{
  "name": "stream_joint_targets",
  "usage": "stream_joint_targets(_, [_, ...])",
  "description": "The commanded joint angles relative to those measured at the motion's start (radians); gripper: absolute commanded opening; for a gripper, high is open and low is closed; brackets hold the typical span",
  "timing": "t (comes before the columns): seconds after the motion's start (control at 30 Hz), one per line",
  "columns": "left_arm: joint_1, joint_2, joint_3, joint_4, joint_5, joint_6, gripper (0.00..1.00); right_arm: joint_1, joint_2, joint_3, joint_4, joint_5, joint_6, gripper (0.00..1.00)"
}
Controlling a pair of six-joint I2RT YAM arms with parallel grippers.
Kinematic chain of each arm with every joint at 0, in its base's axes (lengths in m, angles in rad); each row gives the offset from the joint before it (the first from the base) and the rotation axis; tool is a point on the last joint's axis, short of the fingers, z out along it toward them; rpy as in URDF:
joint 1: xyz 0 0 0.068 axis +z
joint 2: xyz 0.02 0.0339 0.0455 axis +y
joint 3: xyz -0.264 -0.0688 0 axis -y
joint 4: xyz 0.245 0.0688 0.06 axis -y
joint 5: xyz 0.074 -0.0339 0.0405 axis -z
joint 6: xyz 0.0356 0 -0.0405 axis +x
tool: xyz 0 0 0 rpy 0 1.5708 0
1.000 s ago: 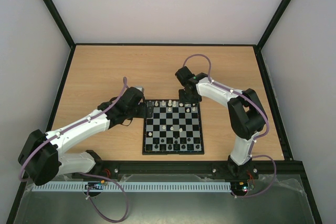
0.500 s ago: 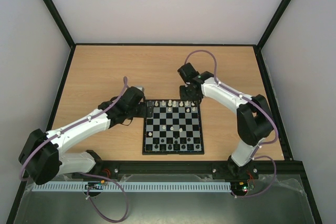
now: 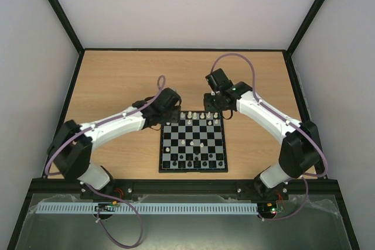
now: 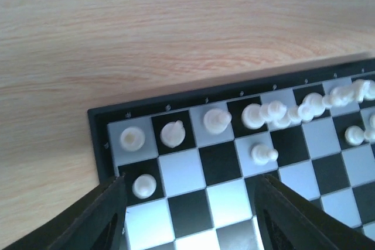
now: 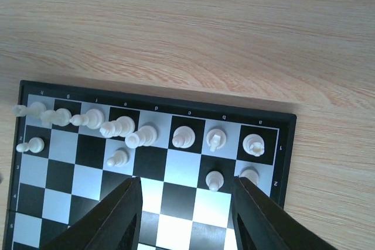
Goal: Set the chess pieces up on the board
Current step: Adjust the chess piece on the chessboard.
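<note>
The board [image 3: 193,170] lies near the middle of the table's near edge. Cream-white chess pieces [image 3: 199,116] line its far row, black ones [image 3: 193,160] its near rows, and a few white ones stand mid-board. My left gripper [image 3: 171,115] hovers open over the far left corner. In the left wrist view its gripper [image 4: 187,215] is empty, with a white pawn [image 4: 143,185] beside the left finger. My right gripper [image 3: 215,111] hovers open over the far right corner. The right wrist view shows the gripper [image 5: 184,215] empty, with a pawn [image 5: 214,180] just ahead of its jaws.
Bare wooden table surrounds the board on every side, with grey walls beyond a black frame. In the wrist views the board's black border [image 4: 96,144] [image 5: 287,144] runs close to each gripper. The arm bases sit on the near rail [image 3: 187,188].
My left arm has swung right and forward to the board's far left corner. My right gripper has drawn back a little from the far row toward the far right corner.
</note>
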Motion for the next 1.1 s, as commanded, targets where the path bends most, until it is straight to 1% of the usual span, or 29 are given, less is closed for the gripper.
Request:
stream_joint_targets(0.0, [-0.025, 0.122, 0.094, 0.002, -0.044, 0.015, 0.56, 0.007, -0.044, -0.029, -0.040, -0.029, -0.009, 0.42])
stream_joint_targets(0.17, [-0.027, 0.213, 0.150, -0.013, -0.090, 0.015, 0.36, 0.007, -0.056, -0.036, -0.034, -0.047, -0.010, 0.42])
stream_joint_targets(0.27, [-0.023, 0.238, 0.161, -0.016, -0.111, 0.011, 0.32, 0.009, -0.056, -0.038, -0.030, -0.060, -0.012, 0.42])
stream_joint_targets(0.4, [-0.017, 0.257, 0.167, -0.016, -0.121, -0.001, 0.32, 0.012, -0.058, -0.038, -0.025, -0.070, -0.013, 0.42])
stream_joint_targets(0.53, [-0.011, 0.280, 0.172, -0.009, -0.127, -0.005, 0.35, 0.014, -0.055, -0.039, -0.026, -0.077, -0.015, 0.42])
stream_joint_targets(0.67, [-0.002, 0.305, 0.177, -0.002, -0.118, -0.007, 0.36, 0.016, -0.055, -0.038, -0.027, -0.074, -0.015, 0.42])
stream_joint_targets(0.93, [0.011, 0.322, 0.175, 0.004, -0.111, -0.015, 0.30, 0.019, -0.051, -0.040, -0.027, -0.071, -0.015, 0.41])
stream_joint_targets(1.07, [0.014, 0.343, 0.178, 0.007, -0.099, -0.019, 0.25, 0.021, -0.051, -0.042, -0.028, -0.070, -0.015, 0.41])
